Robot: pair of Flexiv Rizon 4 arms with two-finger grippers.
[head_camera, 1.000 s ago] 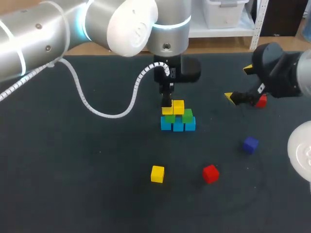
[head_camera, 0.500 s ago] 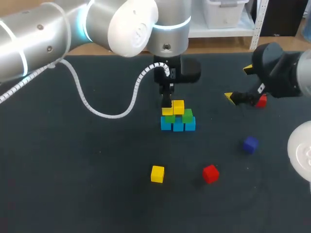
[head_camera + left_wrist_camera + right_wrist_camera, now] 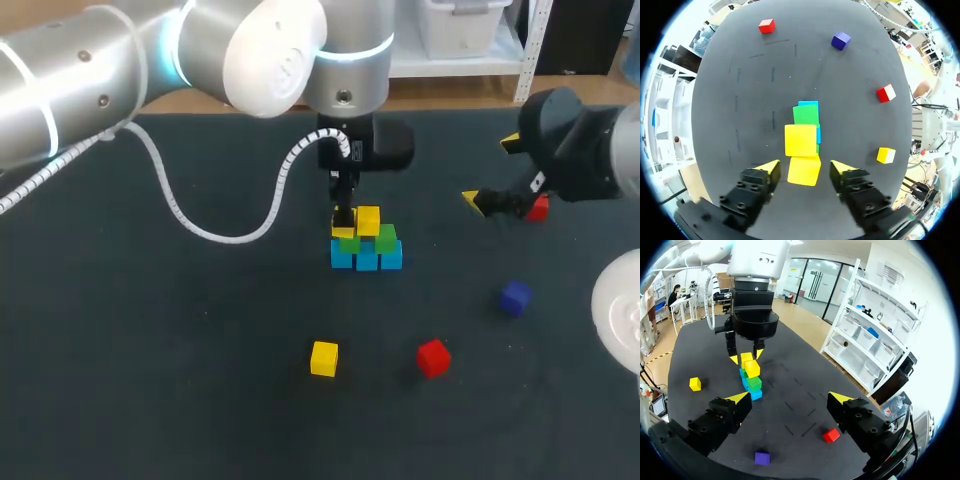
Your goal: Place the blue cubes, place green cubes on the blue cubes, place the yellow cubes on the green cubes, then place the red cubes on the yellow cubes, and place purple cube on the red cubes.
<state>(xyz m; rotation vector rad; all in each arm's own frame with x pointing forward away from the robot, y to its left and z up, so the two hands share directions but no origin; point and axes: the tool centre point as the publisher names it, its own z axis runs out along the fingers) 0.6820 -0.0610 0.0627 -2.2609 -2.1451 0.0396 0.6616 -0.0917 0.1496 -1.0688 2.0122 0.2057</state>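
Hands in place over last second: left jaws opened wider, clear of small yellow cube [image 3: 804,171] atop green cube [image 3: 806,115]; right jaws wide, empty. Reds next.

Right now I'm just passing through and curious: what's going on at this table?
The robot is stacking coloured cubes into a pyramid. The left hand is open over the stack, fingers either side of a top yellow cube without gripping it. Green cubes sit beneath, on blue cubes at the base. The right hand hangs open, empty, near a red cube. A spare yellow cube, a second red cube and the purple cube lie loose on the table.
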